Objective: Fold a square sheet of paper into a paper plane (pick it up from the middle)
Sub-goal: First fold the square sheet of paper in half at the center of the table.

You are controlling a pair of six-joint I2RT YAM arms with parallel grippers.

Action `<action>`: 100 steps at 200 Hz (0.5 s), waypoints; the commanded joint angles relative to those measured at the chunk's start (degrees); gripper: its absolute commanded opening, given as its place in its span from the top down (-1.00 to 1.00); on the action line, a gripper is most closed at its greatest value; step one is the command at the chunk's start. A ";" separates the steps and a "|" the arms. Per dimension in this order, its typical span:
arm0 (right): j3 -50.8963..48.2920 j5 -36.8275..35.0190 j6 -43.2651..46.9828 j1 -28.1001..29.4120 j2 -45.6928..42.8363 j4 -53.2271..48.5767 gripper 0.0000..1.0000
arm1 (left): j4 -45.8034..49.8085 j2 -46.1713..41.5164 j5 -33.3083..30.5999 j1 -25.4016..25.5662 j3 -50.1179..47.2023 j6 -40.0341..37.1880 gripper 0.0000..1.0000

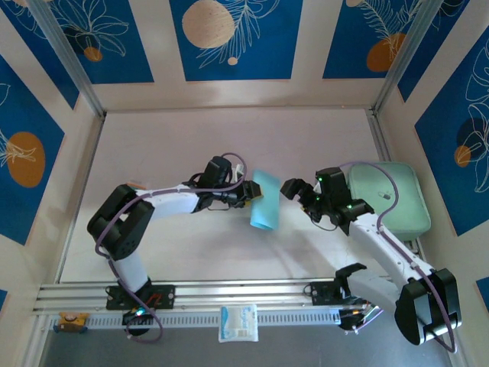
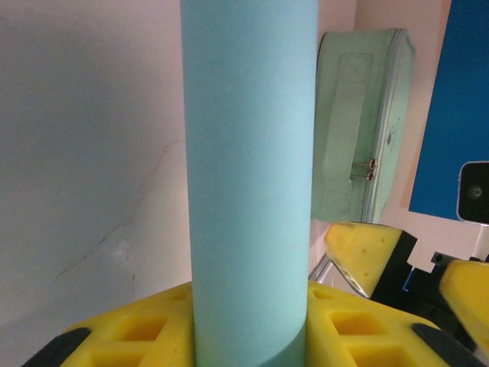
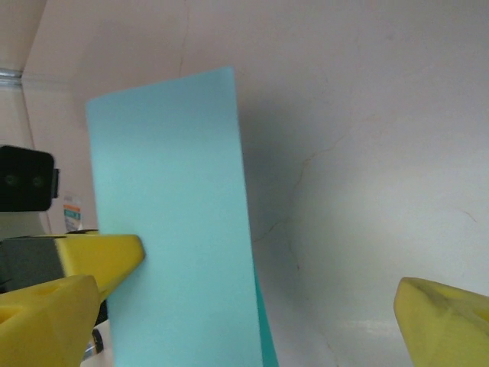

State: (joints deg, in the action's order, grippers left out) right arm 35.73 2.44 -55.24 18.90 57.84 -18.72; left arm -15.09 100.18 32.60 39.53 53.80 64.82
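The square sheet of paper [image 1: 265, 200] is light blue and bent over on itself into a tall narrow strip, held up off the table. My left gripper [image 1: 248, 193] is shut on its left edge, near the middle. In the left wrist view the paper [image 2: 248, 153] rises between the yellow pads [image 2: 130, 332]. My right gripper [image 1: 294, 189] stands open just right of the sheet. In the right wrist view the paper [image 3: 176, 229] fills the left half of the gap, apart from my left gripper's finger. The paper plane is not yet folded.
A mint-green rounded zipped case lies at the right side of the table, also seen as the case [image 2: 359, 115] behind the sheet. A small white packet [image 1: 238, 323] rests on the front rail. The patterned walls close in the table on three sides.
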 commanded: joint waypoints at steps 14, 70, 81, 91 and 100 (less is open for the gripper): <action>-2.37 6.95 2.99 -0.35 -0.72 5.40 -0.99 | 0.88 -0.95 -1.13 -0.36 -2.86 -1.08 0.28; -5.02 17.24 5.68 0.81 2.33 15.72 -0.93 | 5.43 -0.09 -4.08 -0.33 -4.93 -4.77 0.22; -5.46 17.51 5.41 1.29 2.70 17.18 -0.92 | 6.15 0.18 -4.93 -0.38 -5.02 -5.21 0.20; -5.64 17.24 5.30 1.77 3.12 17.53 -0.92 | 6.98 0.51 -5.63 -0.33 -4.87 -5.91 0.17; -5.51 16.40 5.16 2.21 3.53 17.06 -0.92 | 8.77 0.69 -6.53 -0.39 -4.32 -6.91 0.14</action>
State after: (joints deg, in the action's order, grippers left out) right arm 31.31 16.91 -51.00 19.99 60.51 -4.25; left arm -10.55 100.22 28.84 39.48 49.36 61.25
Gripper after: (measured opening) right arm 0.962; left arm 0.413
